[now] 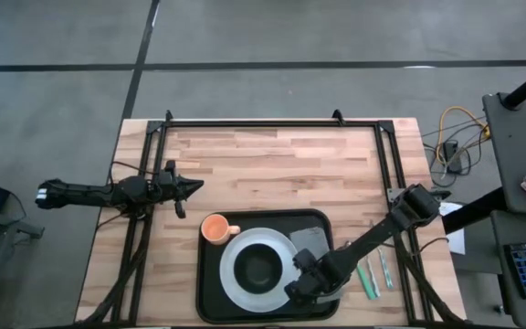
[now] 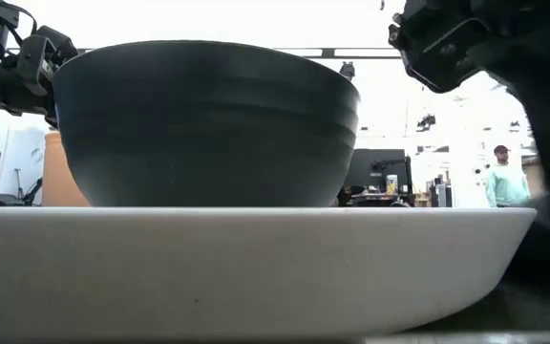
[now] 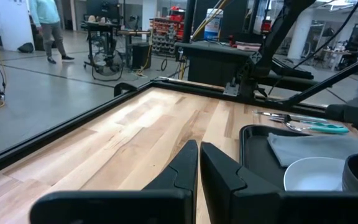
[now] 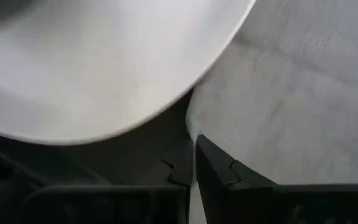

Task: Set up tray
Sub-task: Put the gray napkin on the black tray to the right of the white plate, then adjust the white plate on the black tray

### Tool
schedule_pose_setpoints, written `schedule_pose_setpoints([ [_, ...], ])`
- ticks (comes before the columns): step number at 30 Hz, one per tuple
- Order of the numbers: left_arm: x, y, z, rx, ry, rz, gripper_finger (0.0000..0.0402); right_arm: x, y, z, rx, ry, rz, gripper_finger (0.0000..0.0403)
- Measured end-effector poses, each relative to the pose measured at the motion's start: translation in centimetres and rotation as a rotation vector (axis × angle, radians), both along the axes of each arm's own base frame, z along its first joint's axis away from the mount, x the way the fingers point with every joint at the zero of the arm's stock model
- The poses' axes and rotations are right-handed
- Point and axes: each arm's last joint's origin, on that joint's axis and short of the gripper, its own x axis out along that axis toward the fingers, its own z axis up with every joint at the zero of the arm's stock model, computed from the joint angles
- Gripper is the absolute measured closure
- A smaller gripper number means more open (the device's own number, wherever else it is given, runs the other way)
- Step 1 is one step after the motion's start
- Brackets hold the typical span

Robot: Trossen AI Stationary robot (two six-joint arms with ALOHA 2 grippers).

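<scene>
The black tray (image 1: 210, 294) lies near the table's near edge. On it sit a white plate (image 1: 236, 281) holding a dark bowl (image 1: 261, 267), an orange cup (image 1: 215, 228) and a folded grey napkin (image 1: 310, 238). My right gripper (image 1: 295, 291) hangs low over the tray, just right of the plate. In the right wrist view it (image 4: 193, 155) is shut, its tips at the napkin's edge (image 4: 194, 134) beside the plate rim (image 4: 104, 74). My left gripper (image 1: 196, 185) is shut and waits above the bare wood, left of the tray. My right gripper points down with its shut fingertips at the napkin's edge (image 4: 191, 124), next to the plate. I cannot tell whether it touches the napkin or the tray floor; the fingers themselves hide that spot.
Teal-handled utensils (image 1: 377, 271) lie on the wood right of the tray. A black frame (image 1: 272, 123) runs along the table's far edge and sides. Bare wood (image 1: 281, 169) spreads across the far half. The plate (image 2: 256, 268) and bowl (image 2: 208, 124) fill the low view. People stand in the room behind.
</scene>
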Motion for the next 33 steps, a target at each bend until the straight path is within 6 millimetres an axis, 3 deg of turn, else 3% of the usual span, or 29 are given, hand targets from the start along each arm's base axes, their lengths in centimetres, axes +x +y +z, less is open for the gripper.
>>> schedule_pose_setpoints([
  [16,0.0,0.0,0.0,0.000,0.000,0.000,0.0402,0.2,0.0,0.5,-0.034,-0.070,-0.116,0.0382],
  [28,0.0,0.0,0.0,0.000,0.000,0.000,0.0402,0.1,-0.1,1.0,-0.056,-0.089,-0.093,0.0211],
  [33,0.0,0.0,0.0,0.000,0.000,0.000,0.0402,-0.4,-0.4,2.0,-0.132,-0.131,-0.088,0.0175],
])
